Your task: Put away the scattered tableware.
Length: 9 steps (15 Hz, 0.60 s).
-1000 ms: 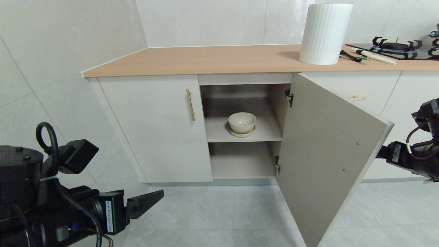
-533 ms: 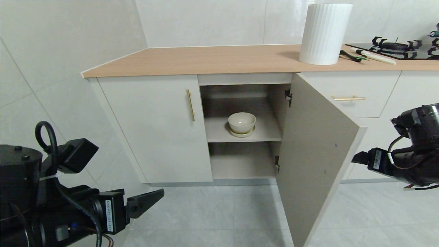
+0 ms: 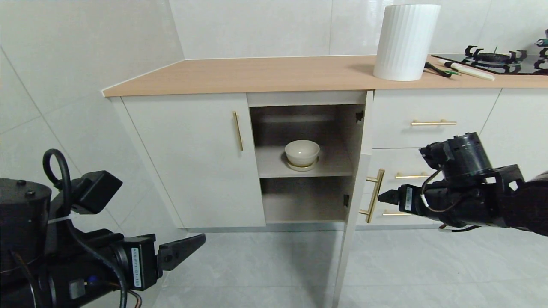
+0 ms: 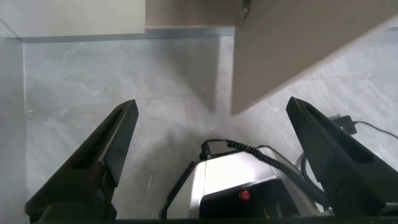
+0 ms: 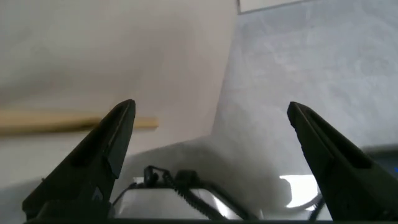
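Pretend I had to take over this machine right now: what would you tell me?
The left gripper is open and holds nothing, in the air over the floor in front of the cabinet's left part.
The right gripper is open and holds nothing, right next to the gold handle of the door. I cannot tell if it touches it.
The bowl sits on the plate on the upper shelf.
Done: bowl and plate are put away.
Left: probably shutting the door, which stands open.
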Motion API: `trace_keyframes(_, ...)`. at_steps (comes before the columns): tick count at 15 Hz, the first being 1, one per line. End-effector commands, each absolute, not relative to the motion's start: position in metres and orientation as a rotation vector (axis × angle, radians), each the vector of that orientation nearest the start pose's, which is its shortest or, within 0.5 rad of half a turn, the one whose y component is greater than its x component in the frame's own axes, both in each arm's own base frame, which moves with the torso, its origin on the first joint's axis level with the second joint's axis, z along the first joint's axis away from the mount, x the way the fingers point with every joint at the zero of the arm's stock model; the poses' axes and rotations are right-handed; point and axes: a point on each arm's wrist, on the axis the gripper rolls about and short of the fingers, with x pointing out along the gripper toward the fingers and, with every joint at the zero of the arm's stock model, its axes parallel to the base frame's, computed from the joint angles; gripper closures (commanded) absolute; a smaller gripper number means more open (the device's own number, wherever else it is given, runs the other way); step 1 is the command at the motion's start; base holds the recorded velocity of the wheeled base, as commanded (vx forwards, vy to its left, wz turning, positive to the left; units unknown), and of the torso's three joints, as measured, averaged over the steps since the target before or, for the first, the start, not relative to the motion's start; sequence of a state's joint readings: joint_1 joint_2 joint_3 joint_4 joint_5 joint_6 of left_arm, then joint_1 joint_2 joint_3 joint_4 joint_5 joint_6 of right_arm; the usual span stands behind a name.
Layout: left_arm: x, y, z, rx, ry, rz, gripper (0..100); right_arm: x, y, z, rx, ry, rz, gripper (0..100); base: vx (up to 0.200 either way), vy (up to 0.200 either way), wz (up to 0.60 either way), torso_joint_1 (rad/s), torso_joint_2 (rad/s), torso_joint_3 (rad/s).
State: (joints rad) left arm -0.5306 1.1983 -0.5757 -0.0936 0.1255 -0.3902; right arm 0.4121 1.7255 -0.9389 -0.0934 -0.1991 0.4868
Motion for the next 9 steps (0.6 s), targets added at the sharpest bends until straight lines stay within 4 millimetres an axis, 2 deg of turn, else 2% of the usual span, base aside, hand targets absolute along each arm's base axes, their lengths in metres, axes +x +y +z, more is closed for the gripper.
trace_keyframes(1, 0.145, -0.082, 0.187, -0.205, 0.576, -0.288, 0, 0.311, 0.141, 0.14, 0.221, 0.725, 0.062, 0, 0.0, 0.0, 0.0, 0.0, 0.0, 0.0)
trace_keyframes(3, 0.145, -0.081, 0.187, -0.205, 0.574, -0.286, 0, 0.324, 0.15, 0.141, 0.211, 0.706, 0.081, 0, 0.0, 0.0, 0.0, 0.0, 0.0, 0.0)
trace_keyframes(5, 0.144, -0.081, 0.188, -0.205, 0.57, -0.288, 0, 0.341, 0.164, 0.152, 0.223, 0.654, 0.116, 0, 0.0, 0.0, 0.0, 0.0, 0.0, 0.0)
trace_keyframes(6, 0.144, -0.081, 0.188, -0.205, 0.569, -0.286, 0, 0.343, 0.165, 0.156, 0.229, 0.64, 0.121, 0, 0.0, 0.0, 0.0, 0.0, 0.0, 0.0)
trace_keyframes(9, 0.144, -0.081, 0.187, -0.203, 0.572, -0.287, 0, 0.348, 0.168, 0.145, 0.237, 0.663, 0.125, 0, 0.0, 0.0, 0.0, 0.0, 0.0, 0.0)
